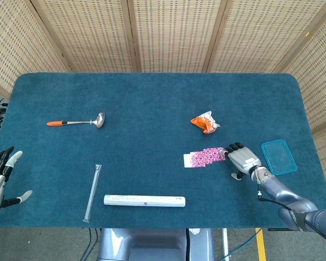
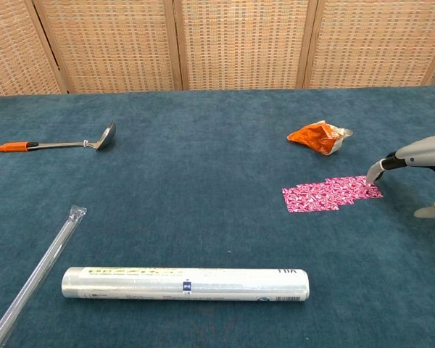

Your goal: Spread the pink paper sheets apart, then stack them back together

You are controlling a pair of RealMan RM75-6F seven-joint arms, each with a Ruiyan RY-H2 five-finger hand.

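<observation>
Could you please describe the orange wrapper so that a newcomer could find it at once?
On the blue table, look right of centre, just behind the pink sheets. The orange wrapper lies there, crumpled. Nothing else nearby is orange.
</observation>
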